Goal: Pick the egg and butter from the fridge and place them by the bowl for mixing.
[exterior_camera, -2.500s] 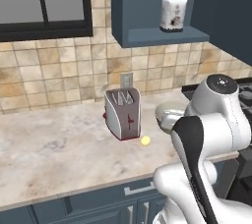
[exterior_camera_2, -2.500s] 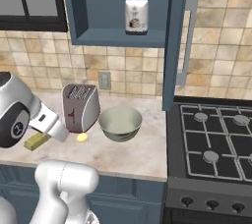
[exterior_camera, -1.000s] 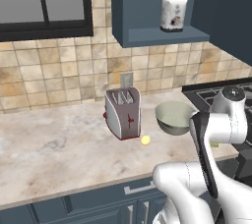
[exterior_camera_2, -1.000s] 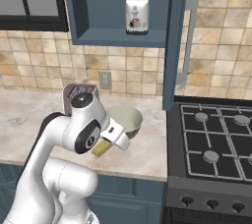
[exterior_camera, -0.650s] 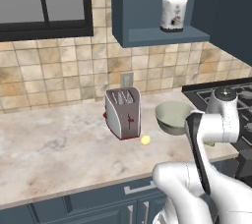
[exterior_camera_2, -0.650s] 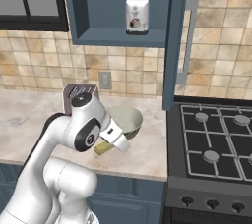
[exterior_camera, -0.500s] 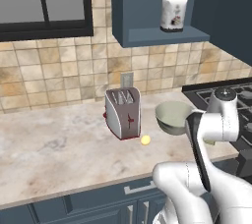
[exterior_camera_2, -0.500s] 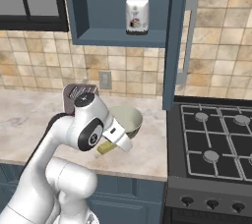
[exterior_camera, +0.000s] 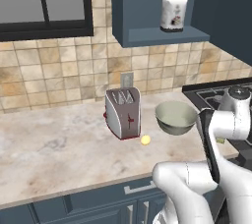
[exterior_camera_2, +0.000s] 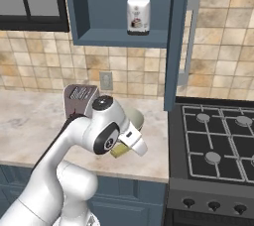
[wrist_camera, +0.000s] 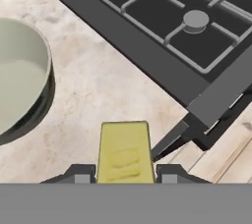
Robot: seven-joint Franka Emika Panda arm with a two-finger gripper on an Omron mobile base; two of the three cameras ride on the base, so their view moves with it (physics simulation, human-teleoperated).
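Now clamped between the closed fingers [wrist_camera: 81, 174] of the end effector [wrist_camera: 124, 176]: the butter [wrist_camera: 124, 152], a bright yellow stick pointing out along the fingers, carried above the bare marbled surface [wrist_camera: 108, 80]. Probably held lengthwise so as to be laid down flat beside the bowl [wrist_camera: 22, 78], at about four o'clock from it in the hand view, near but apart. Poised over the strip between that bowl and the black stove [wrist_camera: 162, 16] at about one o'clock, seemingly to keep the drop clear of the burners. Already set down: the egg [exterior_camera: 145, 140], resting on the surface just beside the silver toaster [exterior_camera: 123, 112] and near the bowl at its eight o'clock in the left base view. Judged nearly finished, pending lowering and release.
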